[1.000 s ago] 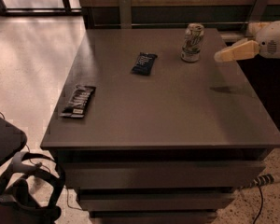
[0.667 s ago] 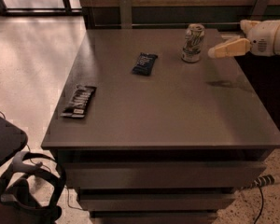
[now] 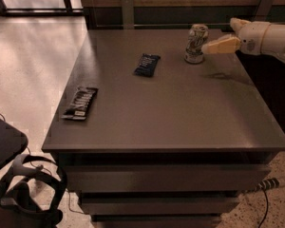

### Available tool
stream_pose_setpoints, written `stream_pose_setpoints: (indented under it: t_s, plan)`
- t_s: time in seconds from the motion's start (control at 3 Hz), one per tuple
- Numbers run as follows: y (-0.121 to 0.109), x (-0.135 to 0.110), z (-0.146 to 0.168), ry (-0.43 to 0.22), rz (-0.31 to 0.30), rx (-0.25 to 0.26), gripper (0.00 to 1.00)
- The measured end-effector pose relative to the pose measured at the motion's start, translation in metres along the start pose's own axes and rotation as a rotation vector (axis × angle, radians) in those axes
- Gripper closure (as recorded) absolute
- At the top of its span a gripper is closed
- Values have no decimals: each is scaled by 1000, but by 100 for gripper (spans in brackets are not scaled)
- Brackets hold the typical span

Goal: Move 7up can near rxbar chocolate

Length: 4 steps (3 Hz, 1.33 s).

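The 7up can point(image 3: 196, 43) stands upright near the far right of the grey table point(image 3: 171, 108). It is pale with green and red print and a silver top. The rxbar chocolate point(image 3: 80, 103), a long black wrapper with white lettering, lies flat near the table's left edge. The gripper point(image 3: 217, 45) reaches in from the right at can height. Its pale fingertip is right beside the can's right side. I see no grip on the can.
A shorter dark navy-blue wrapper point(image 3: 147, 64) lies between the can and the rxbar, toward the back. A wall rail runs behind the table. A black headset point(image 3: 23, 194) and a dark object lie on the floor at the lower left. A cable point(image 3: 266, 186) trails at the lower right.
The gripper has moved left and slightly up toward the can, from well to its right to right beside it. The can and both wrappers have not moved.
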State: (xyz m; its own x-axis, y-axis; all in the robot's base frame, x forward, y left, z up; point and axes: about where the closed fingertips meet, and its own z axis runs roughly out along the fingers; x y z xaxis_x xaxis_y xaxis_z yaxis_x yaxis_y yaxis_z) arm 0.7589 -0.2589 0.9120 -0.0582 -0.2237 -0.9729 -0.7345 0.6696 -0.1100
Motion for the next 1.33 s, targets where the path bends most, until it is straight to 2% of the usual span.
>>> stream_pose_setpoints:
  t_s: [0.33, 1.0, 1.33]
  plan:
    - [4, -4, 21, -19, 7, -27, 0]
    - [24, 1, 52, -45, 62, -87, 0]
    - [25, 1, 55, -44, 61, -91, 18]
